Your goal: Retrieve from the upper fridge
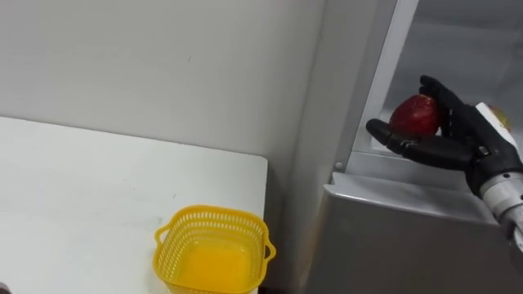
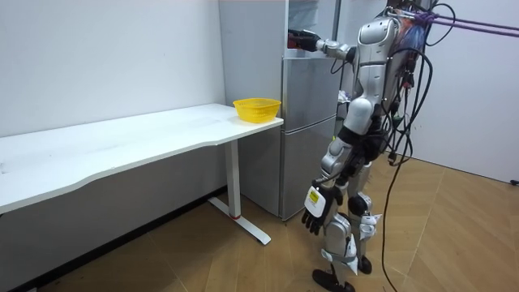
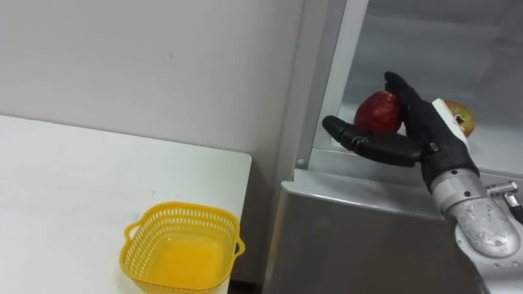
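Red apple [image 1: 415,114] sits in the open upper fridge [image 1: 409,237]; the right hand [image 1: 458,140] is spread wide about it, fingers behind, thumb stretched out below. The left hand [image 2: 316,212] hangs relaxed by the thigh. A yellow basket [image 1: 214,215] stands at the worktop [image 1: 82,188] corner

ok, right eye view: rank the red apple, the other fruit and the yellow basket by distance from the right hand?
1. Red apple: between the right hand's thumb and fingers, in the upper fridge.
2. Yellowish fruit: just behind the hand on its right, partly hidden.
3. Yellow basket: on the white table, far down and to the left.
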Tool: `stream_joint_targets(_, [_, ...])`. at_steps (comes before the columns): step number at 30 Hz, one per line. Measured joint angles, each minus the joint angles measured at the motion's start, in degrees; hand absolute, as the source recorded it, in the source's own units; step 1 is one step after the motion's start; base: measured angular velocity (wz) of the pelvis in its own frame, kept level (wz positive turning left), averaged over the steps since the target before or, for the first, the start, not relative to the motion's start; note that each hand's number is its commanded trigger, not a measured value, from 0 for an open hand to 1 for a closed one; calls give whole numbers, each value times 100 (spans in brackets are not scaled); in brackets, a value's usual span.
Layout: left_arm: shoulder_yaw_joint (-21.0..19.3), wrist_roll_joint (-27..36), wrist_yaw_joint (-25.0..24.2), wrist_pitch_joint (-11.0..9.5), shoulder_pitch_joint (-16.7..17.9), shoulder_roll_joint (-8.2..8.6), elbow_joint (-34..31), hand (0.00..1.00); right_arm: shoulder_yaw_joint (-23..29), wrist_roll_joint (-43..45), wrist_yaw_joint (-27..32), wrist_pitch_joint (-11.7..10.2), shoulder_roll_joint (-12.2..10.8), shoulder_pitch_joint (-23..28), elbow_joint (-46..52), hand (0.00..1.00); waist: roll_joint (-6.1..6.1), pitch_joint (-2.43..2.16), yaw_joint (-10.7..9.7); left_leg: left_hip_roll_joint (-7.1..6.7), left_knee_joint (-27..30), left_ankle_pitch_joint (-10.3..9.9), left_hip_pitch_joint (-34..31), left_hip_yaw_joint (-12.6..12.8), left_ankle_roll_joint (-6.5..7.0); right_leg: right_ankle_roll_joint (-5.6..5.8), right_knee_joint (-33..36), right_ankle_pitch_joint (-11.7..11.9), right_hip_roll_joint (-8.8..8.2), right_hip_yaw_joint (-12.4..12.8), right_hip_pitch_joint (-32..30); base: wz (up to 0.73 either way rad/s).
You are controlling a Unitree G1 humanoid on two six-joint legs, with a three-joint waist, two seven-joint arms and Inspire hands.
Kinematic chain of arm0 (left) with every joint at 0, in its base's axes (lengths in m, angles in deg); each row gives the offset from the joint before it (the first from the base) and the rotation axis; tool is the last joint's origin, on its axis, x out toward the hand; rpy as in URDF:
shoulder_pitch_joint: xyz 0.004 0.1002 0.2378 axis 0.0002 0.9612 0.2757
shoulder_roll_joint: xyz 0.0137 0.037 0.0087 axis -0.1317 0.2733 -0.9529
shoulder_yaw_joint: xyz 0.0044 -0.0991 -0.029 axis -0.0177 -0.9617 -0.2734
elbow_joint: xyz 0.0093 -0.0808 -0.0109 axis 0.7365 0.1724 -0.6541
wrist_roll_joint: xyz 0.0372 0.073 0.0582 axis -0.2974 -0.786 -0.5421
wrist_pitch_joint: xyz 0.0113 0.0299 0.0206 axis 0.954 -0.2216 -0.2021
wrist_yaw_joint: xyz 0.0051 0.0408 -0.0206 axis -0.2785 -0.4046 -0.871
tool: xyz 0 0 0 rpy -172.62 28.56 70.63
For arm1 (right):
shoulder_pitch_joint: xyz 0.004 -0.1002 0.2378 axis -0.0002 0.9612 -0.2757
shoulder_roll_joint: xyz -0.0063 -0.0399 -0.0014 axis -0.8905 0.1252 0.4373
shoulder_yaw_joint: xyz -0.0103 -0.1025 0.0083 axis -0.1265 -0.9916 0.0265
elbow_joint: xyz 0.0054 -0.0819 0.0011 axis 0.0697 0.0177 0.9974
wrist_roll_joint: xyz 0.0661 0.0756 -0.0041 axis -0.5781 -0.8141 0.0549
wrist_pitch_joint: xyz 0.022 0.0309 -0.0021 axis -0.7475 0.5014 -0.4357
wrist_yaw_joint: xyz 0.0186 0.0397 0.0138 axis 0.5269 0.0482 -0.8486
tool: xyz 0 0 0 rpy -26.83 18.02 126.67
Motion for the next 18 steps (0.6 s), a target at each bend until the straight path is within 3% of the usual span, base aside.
stream_joint_targets(12, [11,6,-55,15,-64,-73,1,0,-23,317,-58,61,58,-4,1,0,-40,27,6,8,14,-2,-48,0,2,-18,4,11,21,-1,-35,0])
stream_joint_targets(16, [16,6,-53,57,-71,-88,1,0,-106,325,-51,65,152,-4,1,39,-36,34,6,9,13,-2,-48,1,2,-18,4,12,23,5,-37,0])
stream_joint_targets(17, [17,6,-51,60,-71,-89,3,0,-120,328,-50,65,165,-4,1,58,-36,34,6,10,13,-2,-48,1,2,-18,4,12,24,6,-37,0])
stream_joint_targets(18, [18,6,-50,68,-71,-90,4,0,-122,331,-48,66,182,-5,0,62,-35,34,5,12,12,-2,-48,1,2,-19,4,12,26,7,-37,0])
